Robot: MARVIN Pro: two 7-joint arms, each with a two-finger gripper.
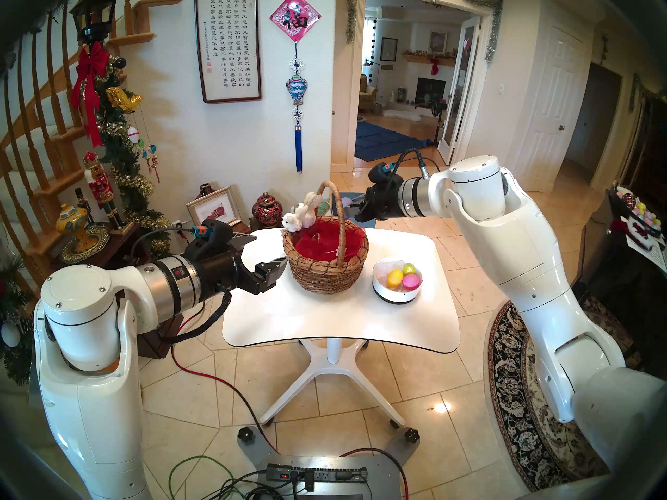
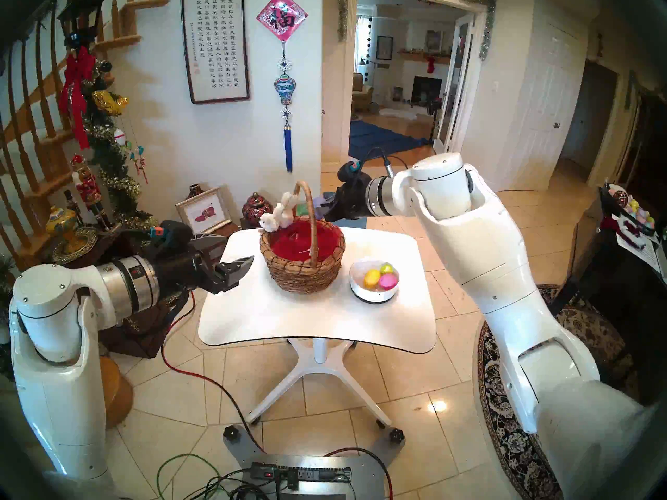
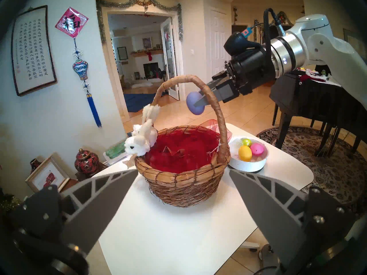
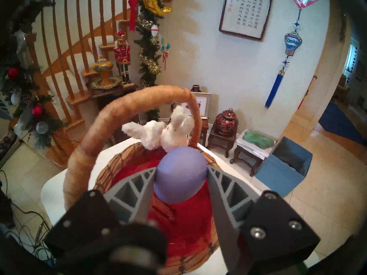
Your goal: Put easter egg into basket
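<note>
Your right gripper [image 4: 181,174] is clamped on the purple easter egg [image 4: 181,174], one finger on each side; in the head views the egg [image 1: 345,201] is mostly hidden behind the basket handle [image 1: 337,218], so use the wrist views. The egg [image 3: 195,103] hangs above the wicker basket [image 3: 182,181], near the far side of the handle arch, clear of the red lining [image 3: 181,149]. No eggs visible inside the basket. The plush bunny [image 3: 142,138] sits on its rim. Your left gripper [image 3: 182,191] is spread wide, holding nothing, just beside the basket. The white bowl [image 1: 397,281] next to the basket holds yellow, pink and green eggs. Both stand on the white table [image 1: 339,322]. A blue box [image 4: 286,167] sits on the floor beyond the table.
</note>
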